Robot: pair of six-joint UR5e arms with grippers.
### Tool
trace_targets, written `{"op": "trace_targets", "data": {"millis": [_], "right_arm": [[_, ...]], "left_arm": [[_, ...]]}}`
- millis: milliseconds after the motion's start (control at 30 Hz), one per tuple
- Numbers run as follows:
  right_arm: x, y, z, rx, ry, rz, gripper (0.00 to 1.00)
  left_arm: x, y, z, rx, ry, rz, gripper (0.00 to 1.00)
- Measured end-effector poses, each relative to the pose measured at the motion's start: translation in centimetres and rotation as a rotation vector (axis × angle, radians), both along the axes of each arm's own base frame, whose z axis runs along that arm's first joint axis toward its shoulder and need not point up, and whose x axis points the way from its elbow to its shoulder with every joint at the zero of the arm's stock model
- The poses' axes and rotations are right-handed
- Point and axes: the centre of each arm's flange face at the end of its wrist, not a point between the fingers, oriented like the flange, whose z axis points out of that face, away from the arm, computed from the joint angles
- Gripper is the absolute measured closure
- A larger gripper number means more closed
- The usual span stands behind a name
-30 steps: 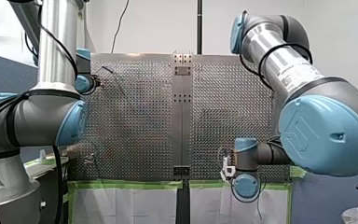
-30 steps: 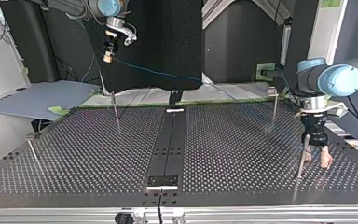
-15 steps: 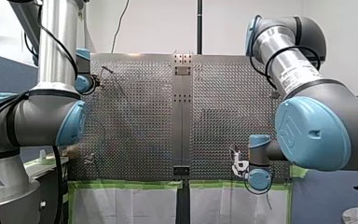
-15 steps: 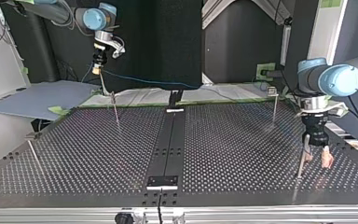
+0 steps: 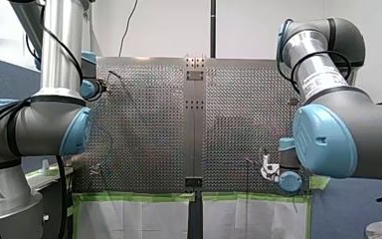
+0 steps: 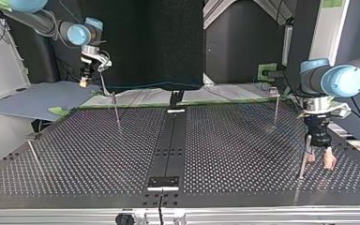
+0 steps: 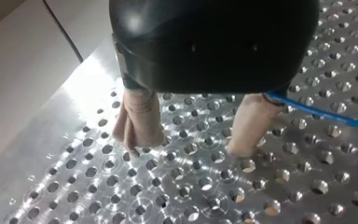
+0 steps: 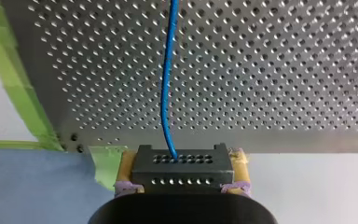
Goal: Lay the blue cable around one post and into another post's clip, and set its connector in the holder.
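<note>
Top view: right gripper (image 6: 83,84) further left

The blue cable (image 8: 168,79) is thin and slack, running from the connector (image 8: 182,170) out over the desk (image 8: 284,70). The connector, a flat black block with two rows of small holes, sits level between the pads of my right gripper (image 8: 182,161), just off the desk's edge. A thin metal post (image 6: 116,108) stands upright on the desk.

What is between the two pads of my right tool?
In the right wrist view, the black connector sits between the right tool's pads, with the blue cable running from it over the perforated table.
</note>
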Motion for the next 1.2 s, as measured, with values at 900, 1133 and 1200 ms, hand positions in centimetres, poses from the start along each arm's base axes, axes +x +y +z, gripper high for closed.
{"op": "trace_targets", "data": {"millis": [900,1133,1200], "right_arm": [[-5.5,-2.9,-1.5,0.009,0.052,0.120,1.00],[-3.0,-2.4,-1.6,0.014,0.064,0.216,1.00],[-2.6,-2.3,-1.6,0.016,0.065,0.236,1.00]], "left_arm": [[0.0,0.1,0.0,-0.001,0.001,0.001,0.00],[0.0,0.0,0.0,-0.001,0.001,0.001,0.00],[0.0,0.0,0.0,-0.001,0.001,0.000,0.00]]}}
